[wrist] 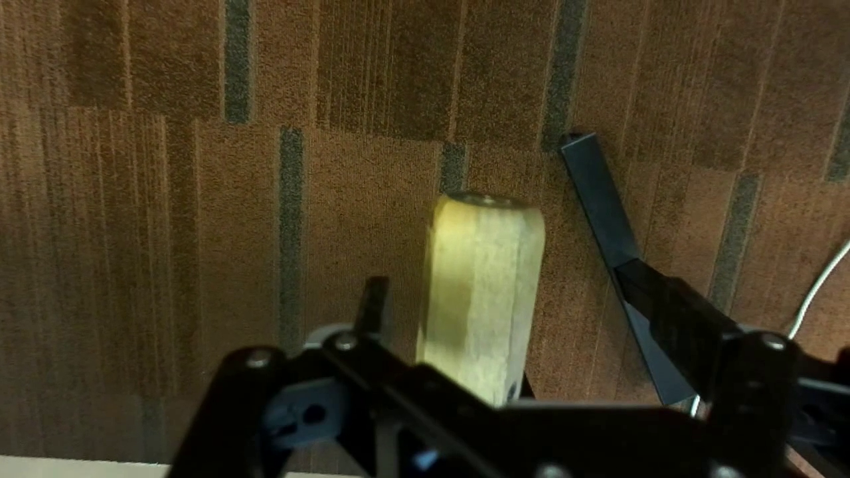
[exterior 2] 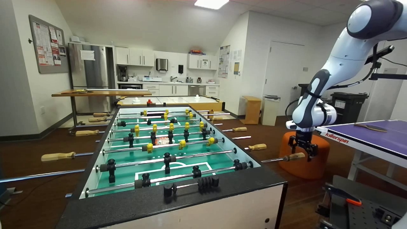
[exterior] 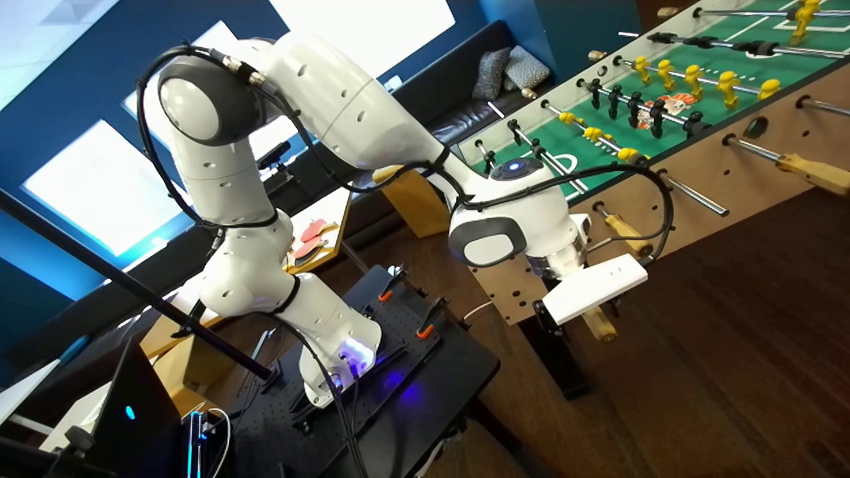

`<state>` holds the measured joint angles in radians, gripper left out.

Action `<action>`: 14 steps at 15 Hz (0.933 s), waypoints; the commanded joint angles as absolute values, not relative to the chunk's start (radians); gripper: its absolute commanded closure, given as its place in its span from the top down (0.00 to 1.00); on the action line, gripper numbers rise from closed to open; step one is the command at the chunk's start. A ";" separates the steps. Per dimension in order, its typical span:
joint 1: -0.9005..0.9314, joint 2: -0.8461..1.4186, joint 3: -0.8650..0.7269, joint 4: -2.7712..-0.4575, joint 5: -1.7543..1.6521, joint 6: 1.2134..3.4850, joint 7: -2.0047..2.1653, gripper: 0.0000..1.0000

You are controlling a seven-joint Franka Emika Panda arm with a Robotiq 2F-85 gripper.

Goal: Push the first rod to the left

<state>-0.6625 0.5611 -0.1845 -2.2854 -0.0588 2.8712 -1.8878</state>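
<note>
The step in hand looks like lining up on the handle ahead of the push. In an exterior view the first rod, a thin silvery metal foosball rod [exterior 2: 173, 177] carrying black figures, crosses the lower middle of the frame and runs out through the side of the long green-floored foosball table [exterior 2: 244, 183], ending right of centre in a tan tapered wooden handle [exterior 2: 296, 156], just where the black two-fingered gripper [exterior 2: 301, 156] hangs. The claw is spread wide and has hold of nothing: in the wrist view the handle stands at mid-frame with brown striped carpet [wrist: 372, 186] showing on both sides, nearer the finger at the picture's left. Its lower part is hidden by the gripper, so I cannot tell how deep it sits between the tips. The next move probably calls for a slight sideways shift to centre the handle, a closing of the claw, then a steady drive along the rod's own line, inward to the table, which I take "left" to mean; an askew push might make the rod bind. As for pose, the white jointed robot arm [exterior: 372, 126] in an exterior view rises from the lower left, folds in the upper left, slopes rightward and ends right of centre, wrist bent downward, a white box-shaped housing [exterior: 595, 287] partly covering the handle.
</note>
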 commanded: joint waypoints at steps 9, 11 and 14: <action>-0.676 0.582 -0.172 -2.260 -0.088 2.919 -1.870 0.19; -0.673 0.568 -0.174 -2.271 -0.093 2.918 -1.854 0.17; -0.657 0.542 -0.168 -2.291 -0.111 2.916 -1.852 0.17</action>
<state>-0.6627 0.5867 -0.1794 -2.2531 -0.0719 2.8886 -1.8602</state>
